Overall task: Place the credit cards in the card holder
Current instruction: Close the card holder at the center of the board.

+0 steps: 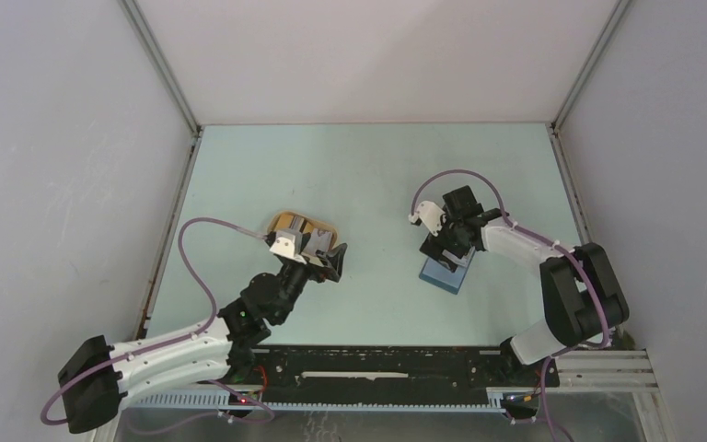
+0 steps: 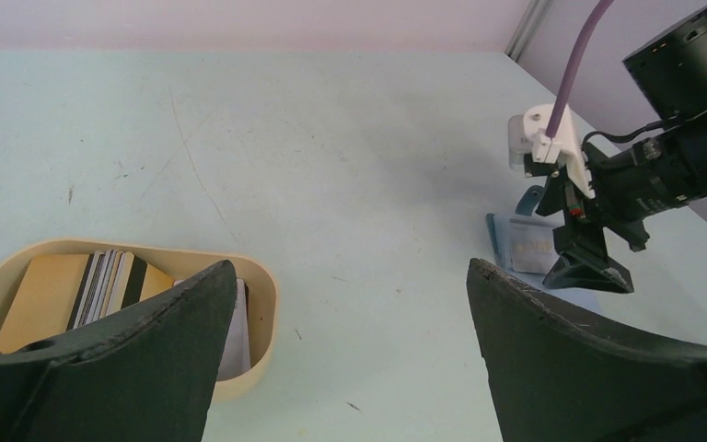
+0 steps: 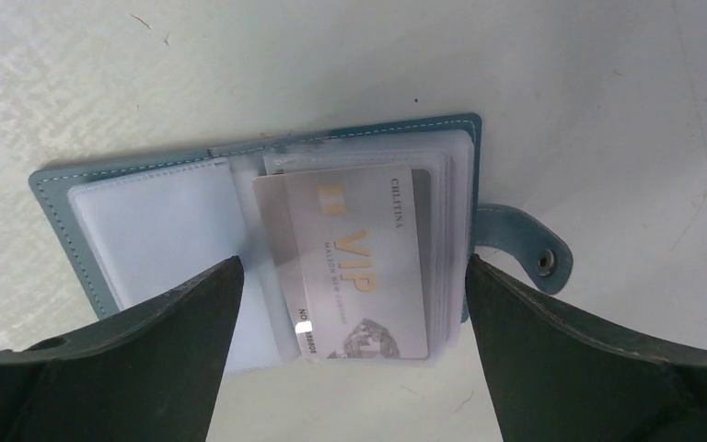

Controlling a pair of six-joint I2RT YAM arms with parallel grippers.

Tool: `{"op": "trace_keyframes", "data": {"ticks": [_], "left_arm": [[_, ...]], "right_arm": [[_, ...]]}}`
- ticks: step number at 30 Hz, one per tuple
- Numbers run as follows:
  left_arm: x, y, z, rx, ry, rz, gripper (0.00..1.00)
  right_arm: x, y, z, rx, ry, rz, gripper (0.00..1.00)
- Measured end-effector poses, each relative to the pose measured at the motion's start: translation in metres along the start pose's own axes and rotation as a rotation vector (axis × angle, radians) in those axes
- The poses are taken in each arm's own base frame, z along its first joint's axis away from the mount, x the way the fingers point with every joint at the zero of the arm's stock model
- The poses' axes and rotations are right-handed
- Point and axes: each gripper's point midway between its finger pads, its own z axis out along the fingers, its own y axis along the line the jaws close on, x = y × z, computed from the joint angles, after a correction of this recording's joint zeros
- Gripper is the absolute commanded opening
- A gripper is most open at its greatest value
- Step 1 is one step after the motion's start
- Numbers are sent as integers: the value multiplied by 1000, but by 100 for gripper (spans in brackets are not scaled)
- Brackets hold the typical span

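Note:
The teal card holder lies open on the table, its paler clear sleeves facing up and its snap tab sticking out to the right. A silvery credit card marked VIP rests among the sleeves on the holder's right half. My right gripper hovers just over it, open, with nothing between its fingers. More credit cards stand stacked on edge in a tan oval tray. My left gripper is open and empty beside that tray, one finger over its right end. From above, the card holder is partly hidden by the right gripper.
The tray sits left of centre, the left gripper at its near right end. Pale walls with metal corner posts close the table on three sides. A black rail runs along the near edge between the arm bases.

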Motion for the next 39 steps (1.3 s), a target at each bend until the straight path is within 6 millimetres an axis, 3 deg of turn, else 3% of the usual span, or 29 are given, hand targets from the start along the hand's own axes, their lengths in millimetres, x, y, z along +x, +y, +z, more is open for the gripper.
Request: {"op": "trace_keyframes", "data": {"ticks": [4, 27, 30, 39], "left_arm": [[-1, 0, 0, 1, -3, -2, 100], [2, 3, -4, 3, -14, -9, 100], [2, 3, -4, 3, -14, -9, 100], [2, 3, -4, 3, -14, -9, 100]], "right_arm": [[3, 2, 7, -5, 23, -3, 98], [6, -6, 8, 39, 38, 29, 63], [6, -8, 8, 49, 41, 39, 64], [7, -11, 3, 60, 33, 61, 81]]}}
